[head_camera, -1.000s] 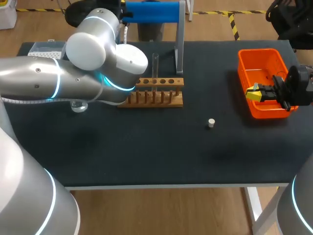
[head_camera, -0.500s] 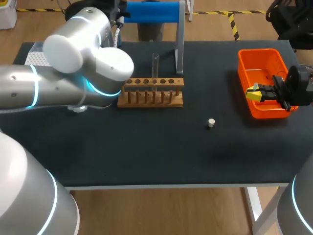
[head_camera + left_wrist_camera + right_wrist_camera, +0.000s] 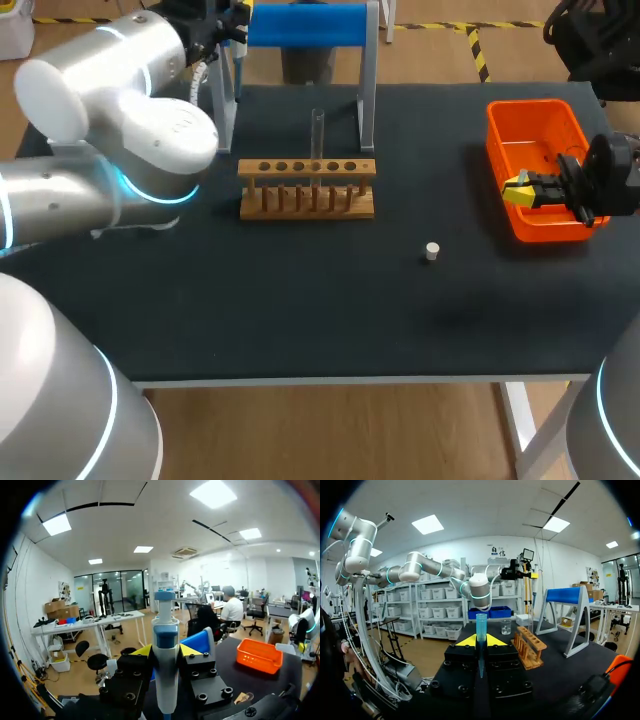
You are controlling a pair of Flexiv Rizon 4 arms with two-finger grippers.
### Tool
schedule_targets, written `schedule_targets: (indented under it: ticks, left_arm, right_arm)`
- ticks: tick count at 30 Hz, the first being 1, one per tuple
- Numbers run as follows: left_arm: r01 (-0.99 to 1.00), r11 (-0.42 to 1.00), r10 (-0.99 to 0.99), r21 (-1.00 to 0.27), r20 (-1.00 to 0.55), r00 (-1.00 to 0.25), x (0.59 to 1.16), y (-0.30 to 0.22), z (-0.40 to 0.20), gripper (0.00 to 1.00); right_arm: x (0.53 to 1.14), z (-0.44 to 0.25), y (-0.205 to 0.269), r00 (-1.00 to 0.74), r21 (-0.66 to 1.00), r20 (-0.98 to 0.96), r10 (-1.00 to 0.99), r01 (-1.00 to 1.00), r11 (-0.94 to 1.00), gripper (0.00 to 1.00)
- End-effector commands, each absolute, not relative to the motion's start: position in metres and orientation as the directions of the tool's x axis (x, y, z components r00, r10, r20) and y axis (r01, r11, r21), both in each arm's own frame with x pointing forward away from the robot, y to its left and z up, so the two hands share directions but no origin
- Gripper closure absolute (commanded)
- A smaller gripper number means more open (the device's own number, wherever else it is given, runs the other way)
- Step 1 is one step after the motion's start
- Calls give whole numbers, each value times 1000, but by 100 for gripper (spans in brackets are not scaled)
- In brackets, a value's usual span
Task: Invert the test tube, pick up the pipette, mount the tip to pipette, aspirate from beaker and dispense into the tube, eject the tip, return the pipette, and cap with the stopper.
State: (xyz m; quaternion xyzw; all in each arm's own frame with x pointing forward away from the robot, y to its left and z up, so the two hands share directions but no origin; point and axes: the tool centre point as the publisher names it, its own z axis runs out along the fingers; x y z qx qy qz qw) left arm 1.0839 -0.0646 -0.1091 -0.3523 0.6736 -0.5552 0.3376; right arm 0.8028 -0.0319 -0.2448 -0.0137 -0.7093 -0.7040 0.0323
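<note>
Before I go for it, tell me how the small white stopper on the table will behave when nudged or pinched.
The stopper looks small and short, so probably light and easily skidded across the table. Apparently standing on end with round sides, it could tip and roll if pushed. It may slip from a loose pinch.

Your worktop is dark. On it you have a wooden rack near the middle, a blue stand behind it, an orange bin at the right, and a small white stopper lying apart, in front.
</note>
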Motion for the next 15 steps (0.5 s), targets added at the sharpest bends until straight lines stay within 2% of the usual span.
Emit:
schedule_targets:
  ticks: [1, 6, 15]
  left_arm:
    - [-103, 138, -754, -985, -37, -655, 1083, -59, -106, 100]
    - [-103, 138, -754, -985, -37, -655, 1083, -59, -106, 100]
    - [17, 150, -580, -988, -103, -808, 1016, -98, -64, 100]
  right_arm:
    - [802, -245, -32, -998, 998, 65, -26, 65, 10, 100]
    - [802, -245, -32, -998, 998, 65, -26, 65, 10, 100]
    - [802, -245, -32, -998, 998, 65, -26, 65, 10, 100]
